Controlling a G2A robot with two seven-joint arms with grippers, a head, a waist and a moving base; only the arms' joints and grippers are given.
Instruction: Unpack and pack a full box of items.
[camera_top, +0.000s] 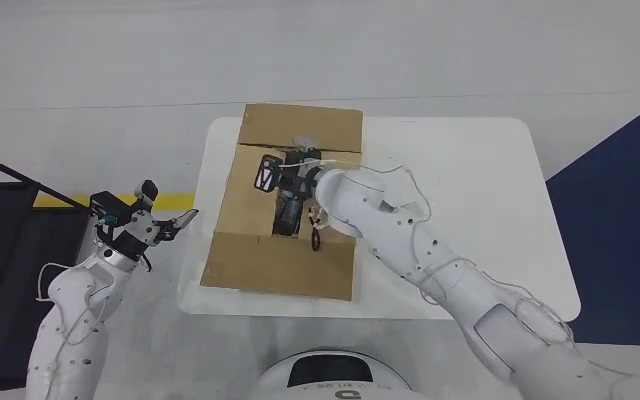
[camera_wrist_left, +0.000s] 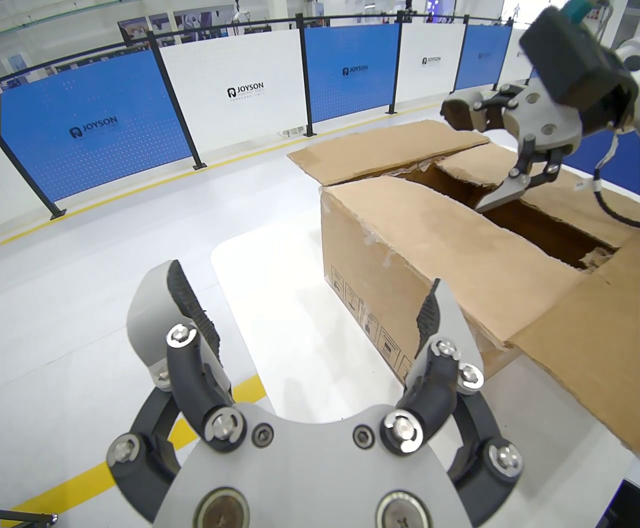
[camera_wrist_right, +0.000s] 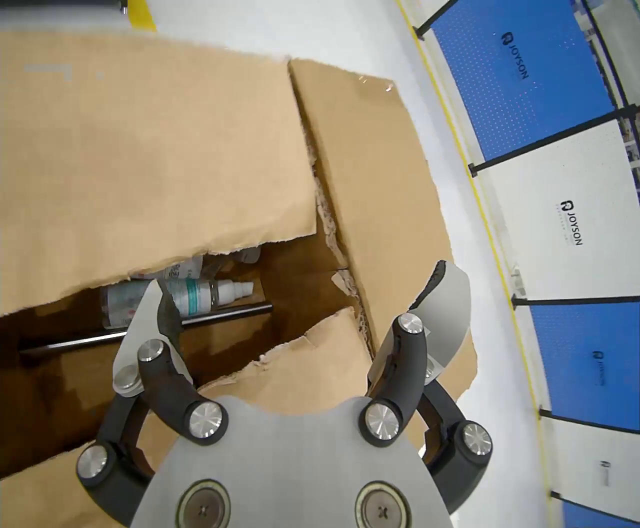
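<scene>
Cardboard box (camera_wrist_left: 450, 240) carries black printed pictograms (camera_wrist_left: 372, 325).

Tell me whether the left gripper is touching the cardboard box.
Apart. The top view shows the left gripper off the table's edge, bare tabletop between it and the cardboard box.

The right gripper (camera_wrist_right: 302, 292) hung open over the box (camera_wrist_right: 150, 150). Inside, a bottle (camera_wrist_right: 200, 294) and black rod (camera_wrist_right: 235, 312) lay by the torn flap edge.
</scene>
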